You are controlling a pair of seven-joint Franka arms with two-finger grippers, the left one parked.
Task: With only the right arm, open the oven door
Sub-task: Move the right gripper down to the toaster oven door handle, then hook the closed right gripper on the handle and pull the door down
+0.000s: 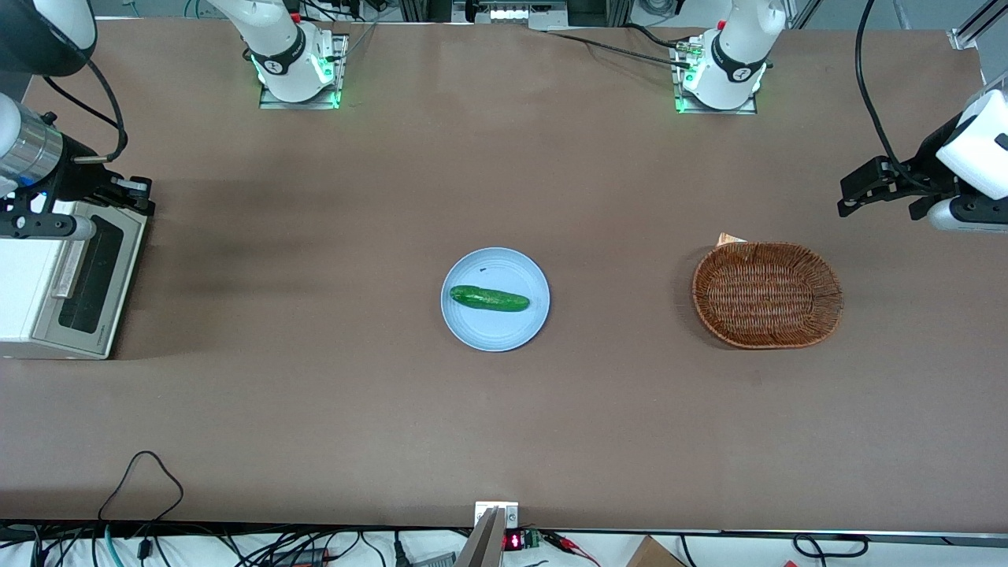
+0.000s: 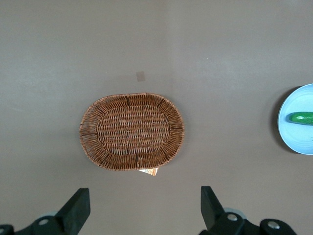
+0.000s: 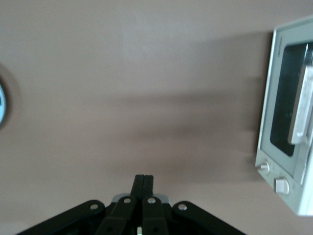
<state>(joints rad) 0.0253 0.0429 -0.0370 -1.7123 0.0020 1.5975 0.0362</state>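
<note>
at the working arm's end of the brown table (image 1: 504, 441), the oven (image 1: 31, 291) is seen standing closed, roughly at nine o'clock from the blue plate (image 1: 472, 331) and well apart from it. the oven door (image 1: 98, 276) is shown shut flat against the cream-white body, its dark window framed in silver-grey and its silver bar handle (image 1: 69, 268) running along the upper edge of the panel. two round knobs (image 3: 274, 177) are caught in the right wrist view. the right arm (image 1: 31, 146) is pictured above the end of the oven farther from the front camera, and its gripper (image 3: 144, 188) is held out over bare table just in front of the door, not touching it; the fingers (image 3: 139, 188) are pressed together with nothing between them.

the door is judged to be stiff and rigid, metal and glass, swinging down on a bottom hinge; the oven itself looks light enough to be dragged if pulled hard. the bar handle is judged the place to be taken hold of, near its middle, since the glass would be slick and less forgiving.

small dark lettering is glimpsed on the door's lower frame, but it cannot be read. a cucumber (image 1: 489, 298) is shown lying on the plate, and a wicker basket (image 1: 766, 294) sits toward the parked arm's end, at three o'clock from the plate.
</note>
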